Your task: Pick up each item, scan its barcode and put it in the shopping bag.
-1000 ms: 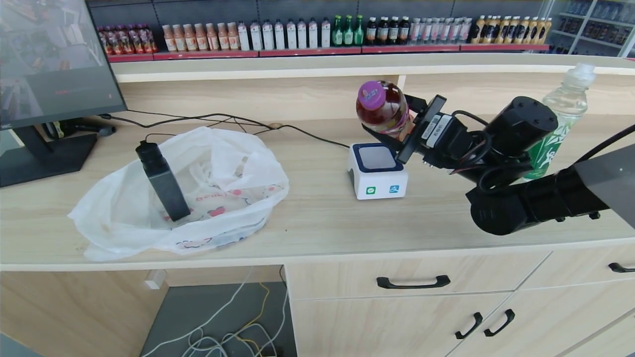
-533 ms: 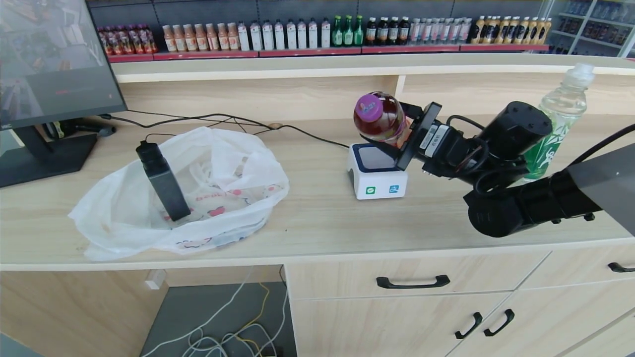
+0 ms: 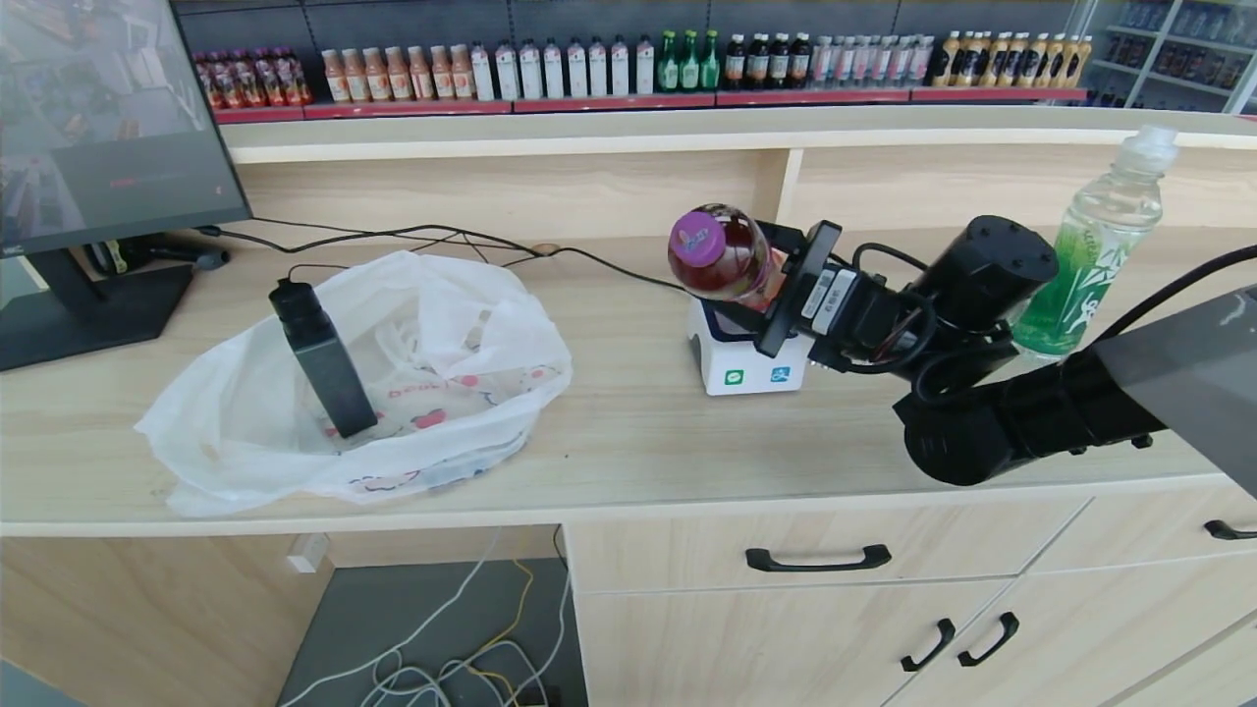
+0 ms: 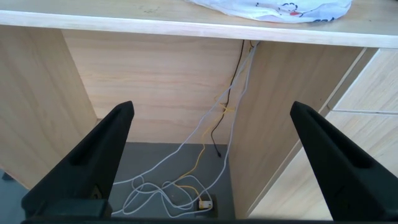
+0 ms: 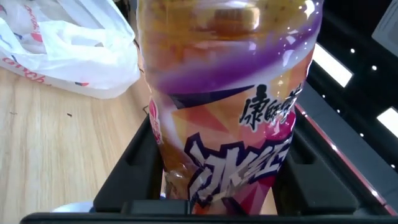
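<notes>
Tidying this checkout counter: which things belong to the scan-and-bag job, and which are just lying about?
Job: purple-capped bottle in right gripper, scanner, shopping bag, green bottle.
Lying about: monitor, cables, shelved drinks.

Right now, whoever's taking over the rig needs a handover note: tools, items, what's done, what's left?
Right tool: shut on the purple-capped bottle, held tilted just above the scanner.
Left tool: open and holding nothing, low in front of the counter.
Black corded device: standing at the shopping bag, left of the scanner.
Green-label bottle: upright on the counter behind the right arm.
Done: no bottle seen bagged yet.
Left: finish scanning the held bottle (no sign it has registered), bag it, then scan and bag the green-label bottle.
</notes>
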Motion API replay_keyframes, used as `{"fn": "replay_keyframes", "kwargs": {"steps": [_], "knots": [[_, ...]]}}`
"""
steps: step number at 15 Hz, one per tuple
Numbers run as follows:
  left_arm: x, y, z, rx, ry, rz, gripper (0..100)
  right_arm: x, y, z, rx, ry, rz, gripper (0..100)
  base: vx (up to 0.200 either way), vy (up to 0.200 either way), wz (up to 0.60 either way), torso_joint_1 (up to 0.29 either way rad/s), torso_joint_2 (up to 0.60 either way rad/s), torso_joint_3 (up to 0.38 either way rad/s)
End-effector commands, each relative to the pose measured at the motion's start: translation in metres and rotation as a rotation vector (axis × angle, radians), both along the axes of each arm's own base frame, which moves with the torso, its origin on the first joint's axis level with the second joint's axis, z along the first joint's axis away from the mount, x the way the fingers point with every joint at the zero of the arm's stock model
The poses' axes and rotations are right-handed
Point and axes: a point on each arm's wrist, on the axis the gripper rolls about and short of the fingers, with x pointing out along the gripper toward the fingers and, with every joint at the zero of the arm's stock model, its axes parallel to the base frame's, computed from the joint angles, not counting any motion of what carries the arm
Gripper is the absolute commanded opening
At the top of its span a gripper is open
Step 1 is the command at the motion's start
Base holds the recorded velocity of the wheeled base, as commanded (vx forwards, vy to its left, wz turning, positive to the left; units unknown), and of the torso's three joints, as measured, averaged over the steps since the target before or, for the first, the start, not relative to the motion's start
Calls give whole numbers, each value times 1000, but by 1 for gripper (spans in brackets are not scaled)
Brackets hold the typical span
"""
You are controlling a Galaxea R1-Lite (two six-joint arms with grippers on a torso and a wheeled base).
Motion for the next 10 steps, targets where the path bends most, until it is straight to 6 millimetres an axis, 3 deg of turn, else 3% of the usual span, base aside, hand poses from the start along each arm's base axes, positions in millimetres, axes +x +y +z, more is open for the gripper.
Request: {"fn": "replay_keyframes", "kwargs": {"steps": [1, 6, 10], "knots": [[0, 0, 0, -1, 0, 1, 100, 0, 0, -8, -11, 18, -3, 0, 0, 0, 0, 0, 0, 0], [0, 0, 0, -1, 0, 1, 100, -2, -1, -23, -27, 39, -5, 0, 0, 0, 0, 0, 0, 0], [0, 0, 0, -1, 0, 2, 100, -2, -1, -23, -22, 39, -4, 0, 0, 0, 0, 0, 0, 0]]}}
